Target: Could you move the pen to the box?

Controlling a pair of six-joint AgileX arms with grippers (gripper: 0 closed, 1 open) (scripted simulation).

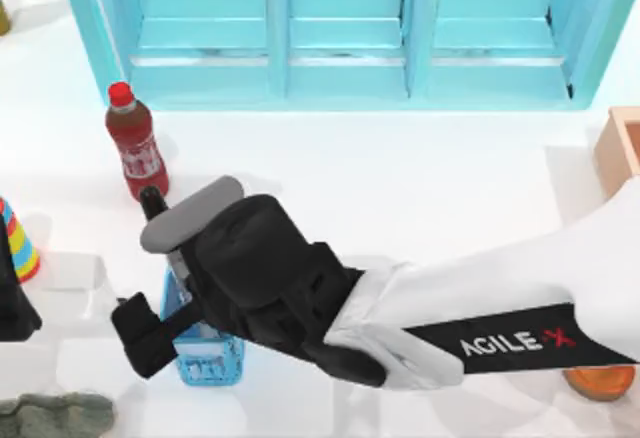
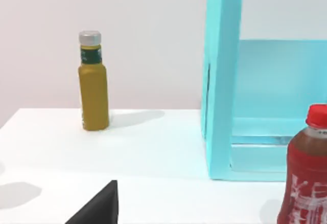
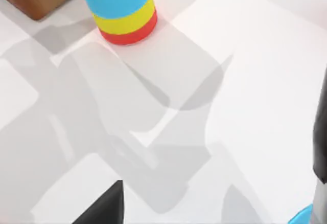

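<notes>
1. Reaching across from the table's right side, the right gripper (image 1: 168, 293) hangs over the blue mesh basket (image 1: 212, 363). The pen (image 1: 153, 201) stands up out of that basket beside the fingers, black cap uppermost, so the gripper looks placed to take it by the barrel.
2. I cannot tell whether the right fingers are clenched on the pen or released. The black gripper body covers the place where they would meet it. In the right wrist view, the pen's dark cap and grey barrel rise beside one black fingertip (image 3: 102, 208), apart from it.
3. The box (image 1: 620, 148) lies well away from the fingers, at the table's right edge. The pen must therefore be lifted clear of the basket wall and carried back along the arm's own line.
4. The left gripper (image 1: 14, 303) sits parked at the table's left edge, out of the way; whether its fingers are apart or together I cannot tell.
5. Counted: one pen, one box, one basket and one cyan cabinet (image 1: 340, 48).
6. There are two bottles. The red bottle (image 1: 135, 143) stands just beyond the pen's cap, near enough to be knocked on the lift. The yellow bottle (image 2: 93, 88) stands far off.
7. One striped cone (image 3: 122, 9) stands ahead of the fingers.
</notes>
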